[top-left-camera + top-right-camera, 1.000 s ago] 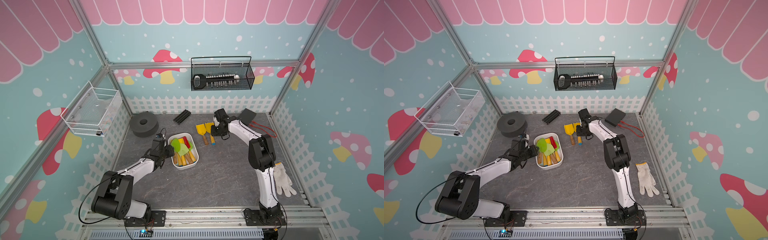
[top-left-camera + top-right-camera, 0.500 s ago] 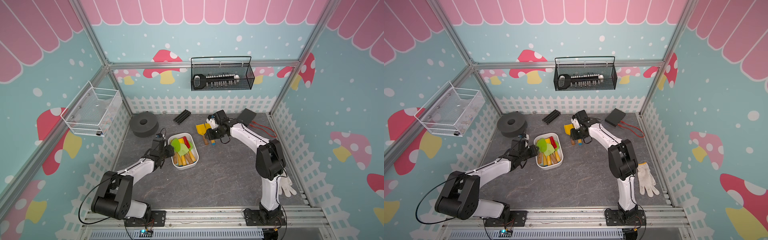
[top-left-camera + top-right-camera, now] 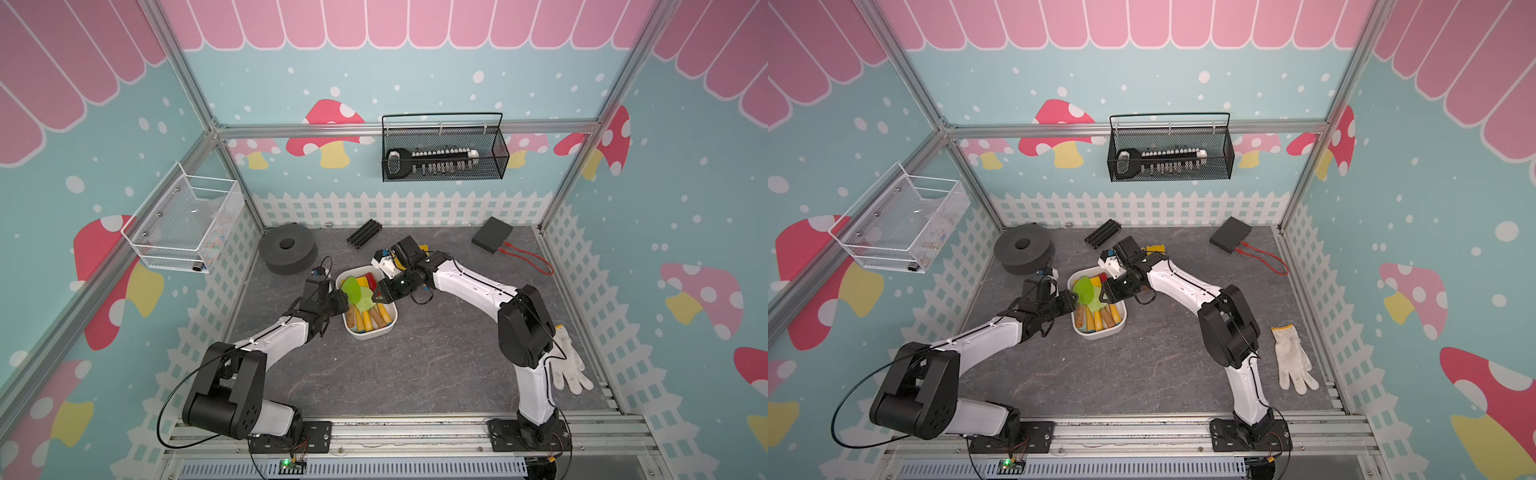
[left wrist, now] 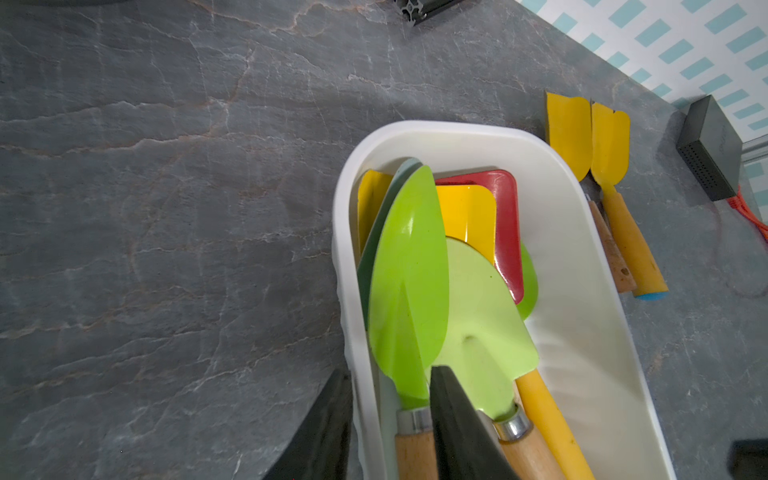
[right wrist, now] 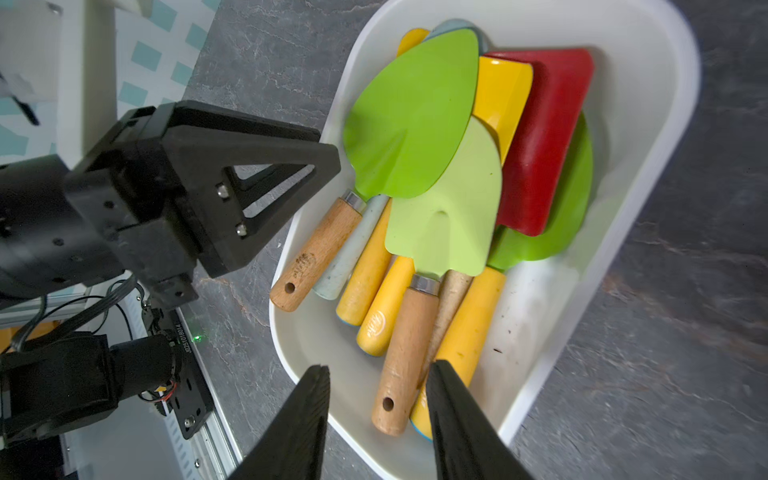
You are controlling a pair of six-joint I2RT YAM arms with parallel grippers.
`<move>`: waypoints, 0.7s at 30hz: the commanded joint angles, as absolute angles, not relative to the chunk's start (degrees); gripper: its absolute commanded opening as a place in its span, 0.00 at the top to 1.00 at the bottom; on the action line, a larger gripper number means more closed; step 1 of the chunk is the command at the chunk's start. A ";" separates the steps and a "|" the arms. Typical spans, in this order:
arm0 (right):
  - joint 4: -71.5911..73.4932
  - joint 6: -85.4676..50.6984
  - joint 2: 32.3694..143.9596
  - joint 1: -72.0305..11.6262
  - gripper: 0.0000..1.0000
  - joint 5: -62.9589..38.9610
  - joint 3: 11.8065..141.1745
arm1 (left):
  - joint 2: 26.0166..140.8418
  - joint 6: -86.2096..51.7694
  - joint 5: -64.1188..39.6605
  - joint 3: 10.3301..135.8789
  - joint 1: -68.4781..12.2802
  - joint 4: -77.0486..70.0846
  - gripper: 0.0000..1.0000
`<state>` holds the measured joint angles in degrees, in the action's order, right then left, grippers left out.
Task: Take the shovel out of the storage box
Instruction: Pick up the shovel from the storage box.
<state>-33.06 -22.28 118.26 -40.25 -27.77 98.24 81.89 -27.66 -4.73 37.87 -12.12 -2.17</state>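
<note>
The white storage box (image 3: pixel 370 334) (image 3: pixel 1098 336) sits mid-table with several shovels in it. A bright green shovel (image 4: pixel 411 282) (image 5: pixel 415 112) lies on top, over a pale green shovel (image 5: pixel 453 216), a red one (image 5: pixel 544 137) and yellow ones. My left gripper (image 3: pixel 341 301) (image 4: pixel 390 372) is at the box's left side. One finger is outside the wall and the other inside, part open, with no handle gripped between them. My right gripper (image 3: pixel 378 297) (image 5: pixel 380 365) hangs open over the handles, holding nothing, the pale green shovel's wooden handle below its gap.
Two yellow shovels (image 4: pixel 611 141) lie on the table just behind the box. A black foam ring (image 3: pixel 286 253), black bars (image 3: pixel 364 233) and a black box with a red cable (image 3: pixel 492 235) stand at the back. A white glove (image 3: pixel 571 365) lies right. Wire-mesh baskets (image 3: pixel 442 151) (image 3: pixel 183 228) hang on the walls.
My right arm has swung from the yellow shovels at the back forward and left, bringing its gripper over the box. The left arm has stayed put.
</note>
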 commanded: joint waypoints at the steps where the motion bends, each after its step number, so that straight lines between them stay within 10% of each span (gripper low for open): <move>1: -28.31 -29.32 120.72 -40.94 0.55 -31.98 97.97 | 81.03 -27.16 -4.89 38.58 -12.04 -1.76 0.66; 21: -21.04 -43.09 128.03 -44.01 0.56 -31.72 100.45 | 81.12 -27.33 -4.99 38.50 -12.06 -2.02 0.68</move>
<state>-21.93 -41.58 126.43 -43.62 -31.55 98.26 81.89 -27.66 -4.73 37.87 -12.12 -2.17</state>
